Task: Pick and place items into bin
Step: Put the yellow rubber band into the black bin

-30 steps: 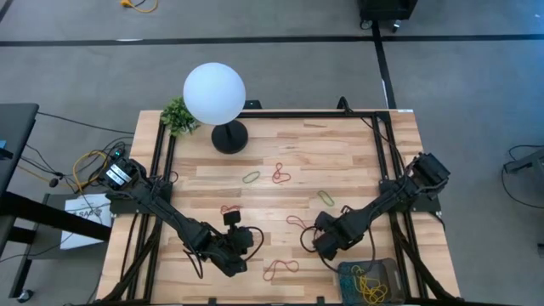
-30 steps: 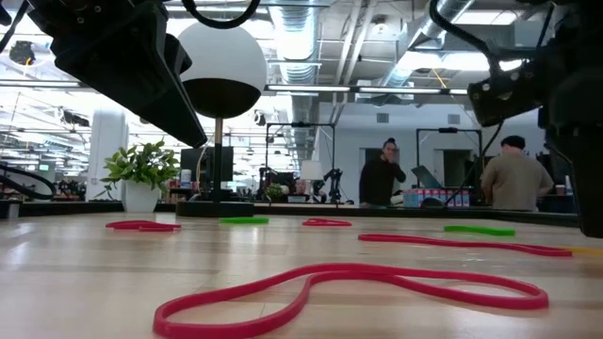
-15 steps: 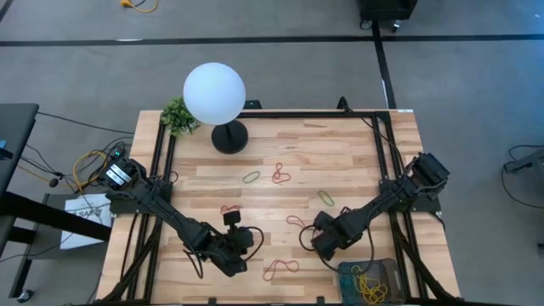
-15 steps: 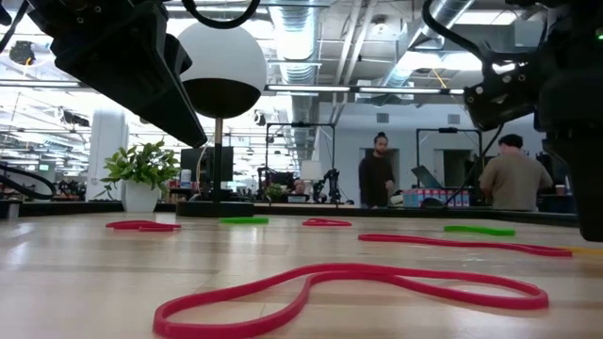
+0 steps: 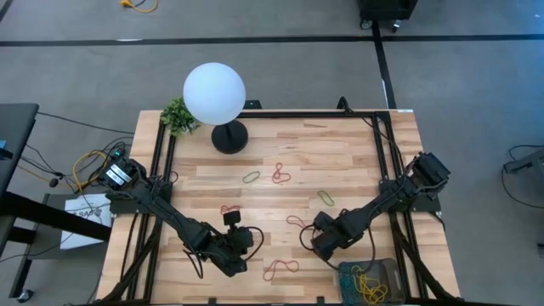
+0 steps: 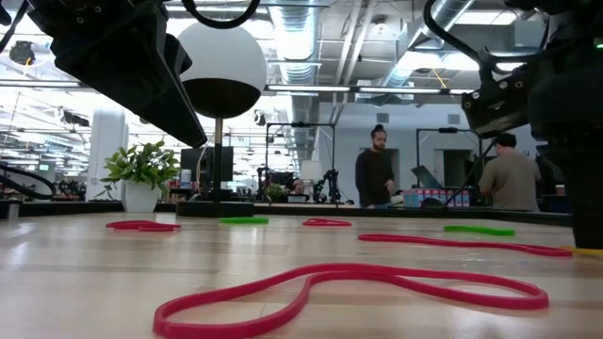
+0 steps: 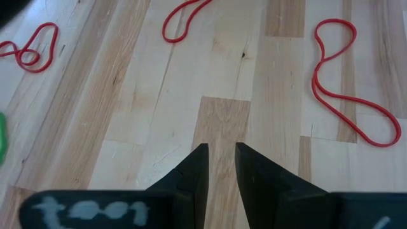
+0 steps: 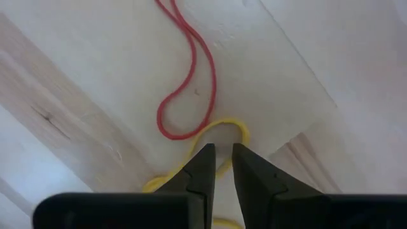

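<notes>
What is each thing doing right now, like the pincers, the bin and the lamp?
left pincer: slightly open, empty, over the table.
right pincer: slightly open, tips right at a yellow band.
bin: holding yellow bands.
red band: lying loose on the table.
lamp: standing upright.

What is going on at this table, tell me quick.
Two robot arms are clearing rubber bands off a wooden table into a small mesh bin, which already holds yellow ones. The right gripper is low over a yellow band beside a red band, fingers narrowly apart. The left gripper hovers over bare wood, holding nothing.
</notes>
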### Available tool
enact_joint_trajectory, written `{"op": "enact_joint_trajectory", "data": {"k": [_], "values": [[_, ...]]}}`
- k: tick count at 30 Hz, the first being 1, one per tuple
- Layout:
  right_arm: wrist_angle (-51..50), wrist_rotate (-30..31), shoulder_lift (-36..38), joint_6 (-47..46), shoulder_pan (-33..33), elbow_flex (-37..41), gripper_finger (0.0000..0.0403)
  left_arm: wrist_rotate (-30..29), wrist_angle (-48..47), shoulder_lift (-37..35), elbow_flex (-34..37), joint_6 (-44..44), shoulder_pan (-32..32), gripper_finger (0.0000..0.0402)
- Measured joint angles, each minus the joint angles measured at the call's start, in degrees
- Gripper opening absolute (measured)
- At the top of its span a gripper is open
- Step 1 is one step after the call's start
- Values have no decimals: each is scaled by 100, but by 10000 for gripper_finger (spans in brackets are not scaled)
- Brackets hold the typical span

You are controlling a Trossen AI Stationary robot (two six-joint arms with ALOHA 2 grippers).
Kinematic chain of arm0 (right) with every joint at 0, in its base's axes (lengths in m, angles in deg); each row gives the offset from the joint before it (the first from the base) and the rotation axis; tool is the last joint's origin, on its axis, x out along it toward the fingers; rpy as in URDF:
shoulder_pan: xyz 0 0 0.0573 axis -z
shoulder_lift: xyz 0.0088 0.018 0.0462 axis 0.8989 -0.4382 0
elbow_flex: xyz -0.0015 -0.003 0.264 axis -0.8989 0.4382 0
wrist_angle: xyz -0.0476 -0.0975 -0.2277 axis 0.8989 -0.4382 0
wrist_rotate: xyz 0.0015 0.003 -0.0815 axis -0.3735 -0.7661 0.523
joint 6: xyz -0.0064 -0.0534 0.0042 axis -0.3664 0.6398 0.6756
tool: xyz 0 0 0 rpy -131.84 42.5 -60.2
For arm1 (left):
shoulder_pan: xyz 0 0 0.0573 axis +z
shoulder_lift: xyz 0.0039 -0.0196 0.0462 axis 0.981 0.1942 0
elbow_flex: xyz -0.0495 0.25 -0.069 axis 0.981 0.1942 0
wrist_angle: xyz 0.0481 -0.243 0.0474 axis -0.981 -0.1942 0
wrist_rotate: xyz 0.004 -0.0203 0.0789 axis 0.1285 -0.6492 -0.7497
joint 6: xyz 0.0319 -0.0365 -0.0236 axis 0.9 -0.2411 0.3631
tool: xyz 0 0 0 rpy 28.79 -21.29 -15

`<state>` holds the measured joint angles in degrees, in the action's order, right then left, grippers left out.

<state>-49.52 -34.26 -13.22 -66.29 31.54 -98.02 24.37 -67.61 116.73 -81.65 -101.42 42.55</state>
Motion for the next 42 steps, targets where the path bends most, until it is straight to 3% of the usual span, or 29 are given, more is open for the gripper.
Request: {"op": "enact_joint_trajectory", "data": {"k": [6,14,28,31,38,42], "values": [[273,208,42,-164,-5,341,45,0,0,0,0,-2,1,68],[374,763,16,-387,-110,393,4,0,2,0,0,-2,0,68],[372,1043,-2,-385,-196,398,1,1,0,0,0,-2,2,68],[-25,961,0,-238,-215,99,1,1,1,0,0,-1,2,68],[-2397,1019,32,-83,-233,-1427,0,-4,28,0,0,24,2,68],[-2520,1187,48,-84,-229,-1910,0,1,36,0,0,18,2,68]]}}
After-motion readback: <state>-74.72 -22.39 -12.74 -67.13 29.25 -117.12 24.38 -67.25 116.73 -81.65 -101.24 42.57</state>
